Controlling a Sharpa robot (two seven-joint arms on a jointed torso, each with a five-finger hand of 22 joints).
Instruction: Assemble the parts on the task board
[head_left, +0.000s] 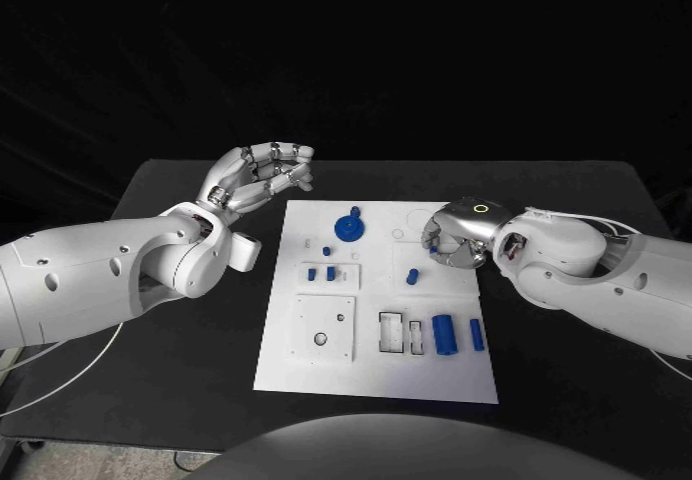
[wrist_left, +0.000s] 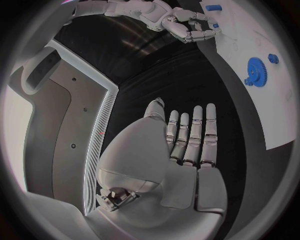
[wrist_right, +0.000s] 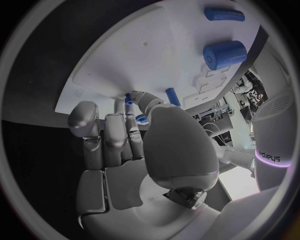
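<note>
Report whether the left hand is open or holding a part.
Open: the left hand holds nothing, fingers extended, beside the task board.

Head camera looking down, wrist cameras behind hands, sharing task board (head_left: 378, 300)

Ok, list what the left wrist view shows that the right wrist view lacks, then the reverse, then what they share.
Left wrist view alone: the left hand, palm open with fingers straight and holding nothing, and the blue gear on the board.

Right wrist view alone: a thick blue cylinder and a slim blue rod lying side by side, plus a small blue peg.

Both: the white board and the right hand, fingertips down at the board. I cannot tell whether it grips a piece.
</note>
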